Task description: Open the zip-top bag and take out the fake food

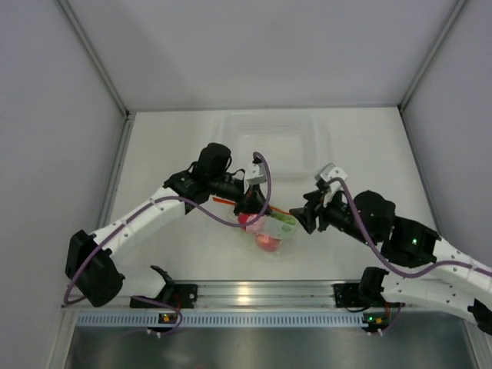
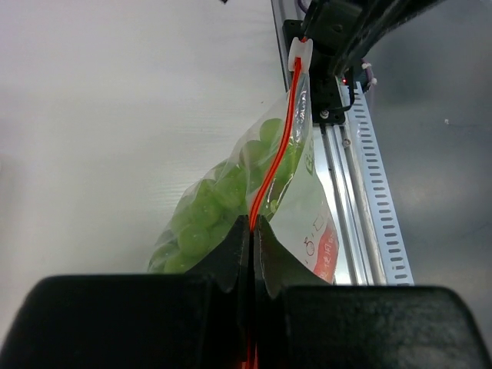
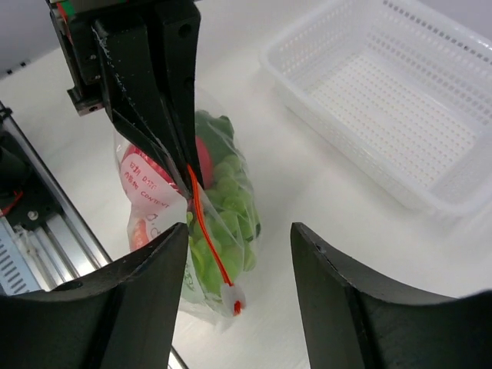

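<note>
Table [image 1: 177, 154]: white tray [image 3: 369, 108] is the landmark.

Left gripper [image 2: 250, 254], on the tray's near side: fingers closed tight on the orange zip strip [image 2: 273, 169] of the zip-top bag [image 3: 223, 207]. The bag hangs near the tray's near edge, not touching it.

Right gripper [image 3: 238, 231], same side of the tray: fingers partly apart, gripping nothing. The white slider [image 3: 231, 296] sits between them.

In the bag: green grapes [image 2: 204, 215], red round piece [image 3: 201, 157].

Whether the bag touches the table: cannot tell.
</note>
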Tool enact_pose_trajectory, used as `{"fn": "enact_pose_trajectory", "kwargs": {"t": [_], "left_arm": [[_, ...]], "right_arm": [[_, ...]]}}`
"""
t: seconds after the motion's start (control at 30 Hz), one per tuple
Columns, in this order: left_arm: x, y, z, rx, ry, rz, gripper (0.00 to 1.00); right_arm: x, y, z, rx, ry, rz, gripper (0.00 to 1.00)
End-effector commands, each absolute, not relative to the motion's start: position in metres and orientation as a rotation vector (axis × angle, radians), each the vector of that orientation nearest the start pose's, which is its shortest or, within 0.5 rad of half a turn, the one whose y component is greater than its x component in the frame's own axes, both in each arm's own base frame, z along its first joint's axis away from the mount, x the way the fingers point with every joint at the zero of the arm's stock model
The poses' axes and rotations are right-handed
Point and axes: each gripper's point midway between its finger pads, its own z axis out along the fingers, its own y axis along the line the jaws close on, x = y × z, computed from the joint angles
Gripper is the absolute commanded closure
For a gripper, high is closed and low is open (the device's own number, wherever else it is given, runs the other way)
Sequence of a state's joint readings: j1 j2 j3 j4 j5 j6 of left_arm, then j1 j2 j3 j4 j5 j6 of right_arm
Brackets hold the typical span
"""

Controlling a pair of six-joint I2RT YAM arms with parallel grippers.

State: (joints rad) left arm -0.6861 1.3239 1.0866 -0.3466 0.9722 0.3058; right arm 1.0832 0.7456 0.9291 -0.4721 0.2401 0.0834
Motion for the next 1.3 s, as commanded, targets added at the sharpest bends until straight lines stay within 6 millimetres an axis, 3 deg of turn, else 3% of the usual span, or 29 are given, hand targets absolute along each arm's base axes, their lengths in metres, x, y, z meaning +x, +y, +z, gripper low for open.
{"fn": "enact_pose_trajectory", "kwargs": {"t": [0.0,0.2,0.23,0.3,0.33,0.37,0.47,0.83,1.1,1.2,1.27], "left_arm": [[0.163,-0.323,0.285,1.483,1.338,-1.27,1.0],[0.153,-0.321,0.311,1.485,1.263,-1.288,1.0],[0.151,-0.32,0.318,1.481,1.248,-1.284,1.0],[0.149,-0.32,0.323,1.478,1.238,-1.284,1.0],[0.148,-0.319,0.326,1.473,1.235,-1.28,1.0],[0.147,-0.319,0.33,1.472,1.226,-1.275,1.0],[0.143,-0.319,0.338,1.466,1.211,-1.267,1.0],[0.133,-0.319,0.351,1.465,1.176,-1.257,1.0],[0.147,-0.322,0.351,1.392,1.21,-1.202,1.0],[0.147,-0.322,0.351,1.381,1.209,-1.205,1.0],[0.145,-0.322,0.35,1.393,1.198,-1.212,1.0]], "right_arm": [[0.161,0.206,0.295,-0.654,1.711,0.604,0.43],[0.142,0.202,0.293,-0.656,1.639,0.731,0.43],[0.137,0.206,0.288,-0.678,1.631,0.763,0.44],[0.129,0.211,0.299,-0.68,1.562,0.84,0.45],[0.122,0.217,0.293,-0.718,1.55,0.886,0.45],[0.119,0.22,0.302,-0.713,1.502,0.922,0.48],[0.111,0.228,0.301,-0.755,1.461,0.975,0.51],[0.115,0.23,0.334,-0.692,1.327,0.997,0.61],[0.109,0.222,0.337,-0.713,1.332,0.995,0.53],[0.108,0.213,0.343,-0.672,1.313,1.0,0.46],[0.113,0.206,0.35,-0.61,1.307,0.99,0.48]]}}
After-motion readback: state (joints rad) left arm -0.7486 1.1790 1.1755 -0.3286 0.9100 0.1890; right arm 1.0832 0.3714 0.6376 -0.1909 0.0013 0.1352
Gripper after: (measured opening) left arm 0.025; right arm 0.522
